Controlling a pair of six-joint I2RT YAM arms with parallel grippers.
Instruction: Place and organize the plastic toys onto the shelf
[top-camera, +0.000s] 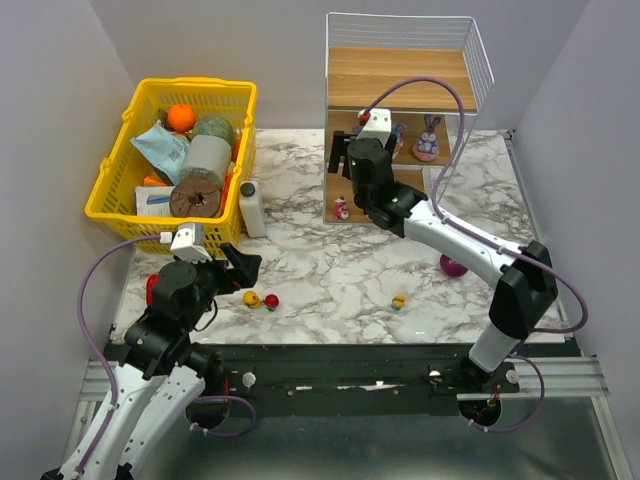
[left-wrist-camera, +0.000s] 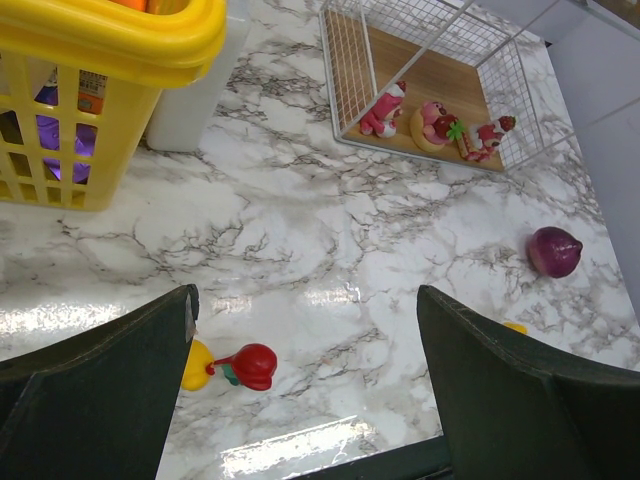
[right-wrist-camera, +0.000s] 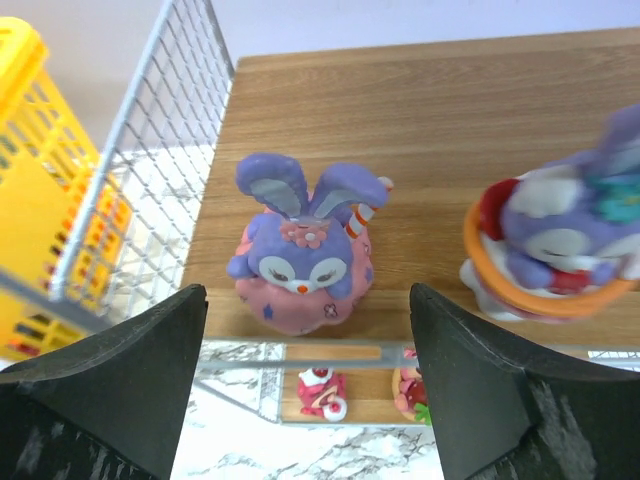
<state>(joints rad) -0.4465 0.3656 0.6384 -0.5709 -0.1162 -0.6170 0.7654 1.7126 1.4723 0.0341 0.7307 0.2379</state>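
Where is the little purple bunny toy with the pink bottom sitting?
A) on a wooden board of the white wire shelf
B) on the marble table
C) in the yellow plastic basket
A: the purple bunny toy stands on a light brown wooden board of the white wire shelf.

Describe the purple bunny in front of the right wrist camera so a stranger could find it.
Start at the white wire shelf, then its middle wooden board, at the end nearest the yellow basket. The purple bunny sits on a pink base, a pink flower between its ears; its neighbour, also a purple bunny, wears an orange ring.
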